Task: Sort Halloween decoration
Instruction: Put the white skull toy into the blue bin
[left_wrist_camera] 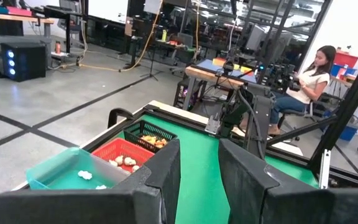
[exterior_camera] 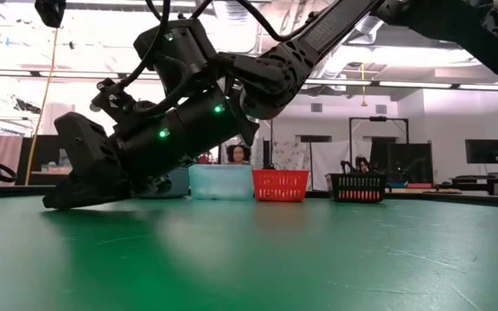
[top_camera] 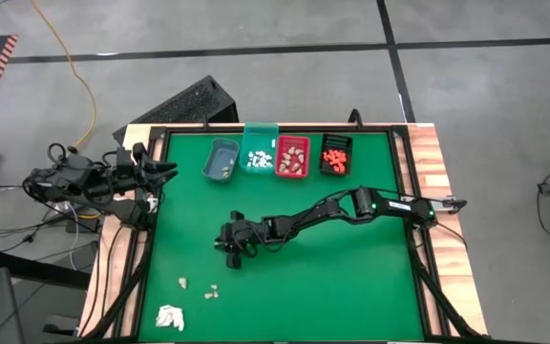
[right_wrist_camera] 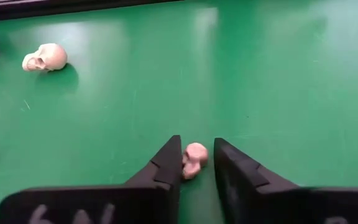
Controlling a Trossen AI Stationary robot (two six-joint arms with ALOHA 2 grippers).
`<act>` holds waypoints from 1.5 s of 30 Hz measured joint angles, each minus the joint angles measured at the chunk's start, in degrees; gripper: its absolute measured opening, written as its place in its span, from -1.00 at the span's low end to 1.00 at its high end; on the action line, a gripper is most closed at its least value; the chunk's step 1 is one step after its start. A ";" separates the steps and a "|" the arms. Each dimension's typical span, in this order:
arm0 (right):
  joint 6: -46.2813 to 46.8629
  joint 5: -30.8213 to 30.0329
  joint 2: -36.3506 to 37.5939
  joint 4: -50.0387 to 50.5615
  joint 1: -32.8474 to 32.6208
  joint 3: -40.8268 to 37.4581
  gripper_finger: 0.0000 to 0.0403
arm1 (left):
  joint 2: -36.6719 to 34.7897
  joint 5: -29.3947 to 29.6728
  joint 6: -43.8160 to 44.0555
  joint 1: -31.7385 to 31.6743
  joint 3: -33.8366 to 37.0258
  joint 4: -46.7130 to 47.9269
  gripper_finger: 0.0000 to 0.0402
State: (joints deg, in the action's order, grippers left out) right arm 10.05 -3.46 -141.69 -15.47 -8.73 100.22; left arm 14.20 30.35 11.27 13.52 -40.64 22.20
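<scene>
So the right hand [right_wrist_camera: 196,163] is lowered onto the green tabletop [right_wrist_camera: 278,74], closing around a tiny beige skull [right_wrist_camera: 194,159]. Left hand [left_wrist_camera: 199,168] is parked, slightly parted, nothing held.

Beside the teal bin [top_camera: 259,153] stood a grey bin [top_camera: 222,160], a red bin [top_camera: 292,157] and a black bin [top_camera: 334,154], while a white papery wad [top_camera: 169,316] lay well apart, at the desk's [top_camera: 351,277] opposite edge.

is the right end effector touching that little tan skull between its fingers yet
Cannot tell. The right wrist view shows the tan skull between the right end effector's fingers, against one finger, but contact isn't plain.
</scene>
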 joint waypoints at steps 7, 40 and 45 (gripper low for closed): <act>0.67 0.04 0.13 0.26 -0.02 0.54 -0.72 | 0.02 0.02 -0.02 0.00 0.00 0.00 -0.51; -13.99 0.39 0.09 29.11 20.59 31.82 -0.76 | 0.02 0.04 0.55 0.00 0.00 -0.09 -0.51; -7.70 0.39 0.00 32.37 22.92 31.67 -0.76 | 0.02 0.04 0.55 0.00 0.00 -0.09 -0.51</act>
State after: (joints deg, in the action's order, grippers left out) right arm 2.36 -3.08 -141.69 16.90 14.19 131.89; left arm 14.22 30.39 11.81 13.52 -40.64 22.11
